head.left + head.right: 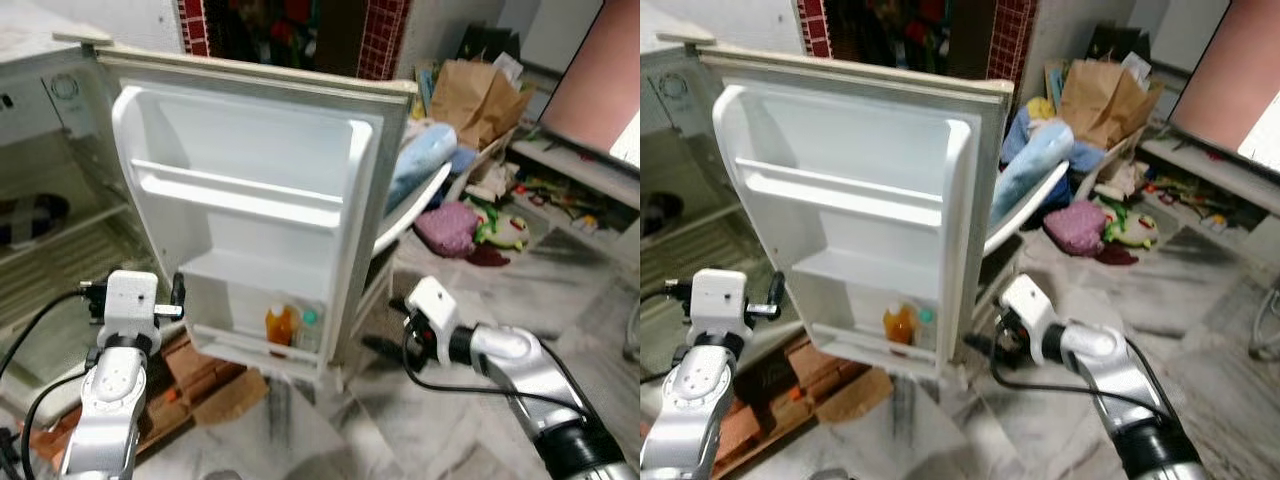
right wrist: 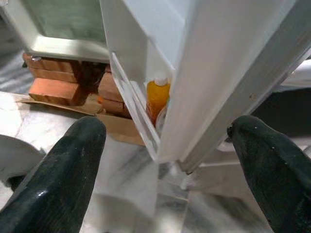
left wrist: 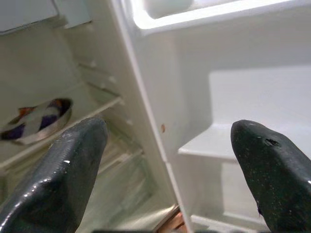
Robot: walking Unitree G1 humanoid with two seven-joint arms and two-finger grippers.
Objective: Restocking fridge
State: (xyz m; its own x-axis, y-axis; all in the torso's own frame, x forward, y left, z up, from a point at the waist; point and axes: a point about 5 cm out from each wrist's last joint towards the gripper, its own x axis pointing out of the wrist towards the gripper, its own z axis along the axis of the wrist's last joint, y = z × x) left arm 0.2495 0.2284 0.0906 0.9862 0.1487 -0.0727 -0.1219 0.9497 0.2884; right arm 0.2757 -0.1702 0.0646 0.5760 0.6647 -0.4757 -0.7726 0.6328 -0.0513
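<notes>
Orange bottle [image 2: 158, 99] stands in fridge door [image 1: 260, 220] bottom bin, ahead between right gripper's [image 2: 165, 170] spread, empty fingers; left gripper [image 3: 170, 170] likewise open.

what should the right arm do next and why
Probably ease the right end effector forward around the door edge. Its fingers are open with that edge between them, not yet touching. The door stands open with an orange bottle in its bottom shelf, so gripping the edge would give control of the door.

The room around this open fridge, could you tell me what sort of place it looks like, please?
Probably a lived-in home, a cluttered living area rather than a tidy kitchen. The small fridge sits on bricks on a marble floor, with paper bags and soft toys heaped behind its door.
</notes>
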